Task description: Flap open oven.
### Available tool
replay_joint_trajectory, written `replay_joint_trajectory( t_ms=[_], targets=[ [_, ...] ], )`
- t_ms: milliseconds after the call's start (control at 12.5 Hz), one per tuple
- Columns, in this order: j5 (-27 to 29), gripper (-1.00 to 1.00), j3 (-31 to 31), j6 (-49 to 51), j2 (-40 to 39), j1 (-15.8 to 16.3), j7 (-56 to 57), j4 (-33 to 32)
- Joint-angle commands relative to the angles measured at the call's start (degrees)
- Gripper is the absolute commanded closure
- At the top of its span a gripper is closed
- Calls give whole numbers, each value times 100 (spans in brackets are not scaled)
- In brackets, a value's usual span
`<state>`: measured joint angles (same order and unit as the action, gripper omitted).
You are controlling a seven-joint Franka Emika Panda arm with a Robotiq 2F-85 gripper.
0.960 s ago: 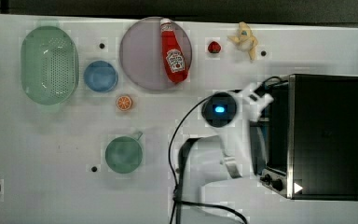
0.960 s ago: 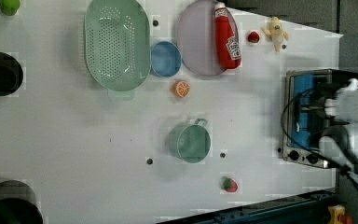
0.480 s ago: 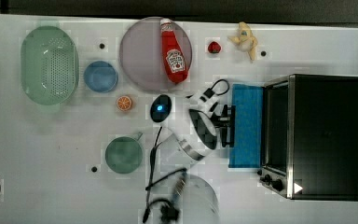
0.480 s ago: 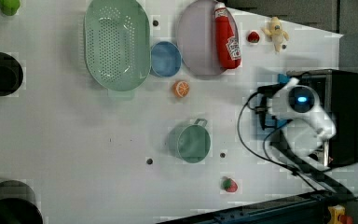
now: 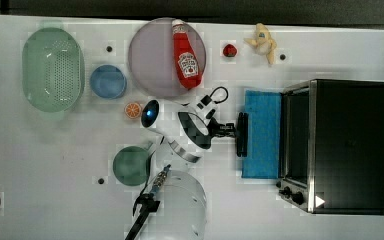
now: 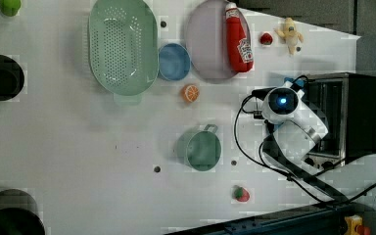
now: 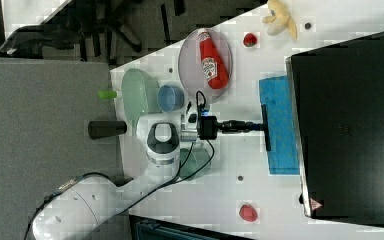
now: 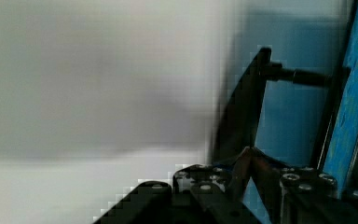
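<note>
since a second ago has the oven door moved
Yes. The oven door has swung down from shut to lying flat on the table, reaching toward the top view's left from the oven body, which stayed put. The gripper is at its handle.

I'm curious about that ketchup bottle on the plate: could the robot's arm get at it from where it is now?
Probably yes, but not right away. The ketchup bottle lies in the open on the plate, nothing over it. The gripper is busy, shut on the handle of the oven door, and would have to let go first.
</note>
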<state>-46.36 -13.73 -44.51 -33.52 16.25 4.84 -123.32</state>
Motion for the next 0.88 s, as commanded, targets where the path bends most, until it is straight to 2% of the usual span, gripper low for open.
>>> replay_joint_trajectory(
  t_ms=[80,640,880],
  targets=[
    [537,65,-114,-168,553,-61,-341,145],
    [3271,65,-326,218,2518,-131,-341,169],
    [4127,65,-496,796,3206,-133,-341,263]
  ],
)
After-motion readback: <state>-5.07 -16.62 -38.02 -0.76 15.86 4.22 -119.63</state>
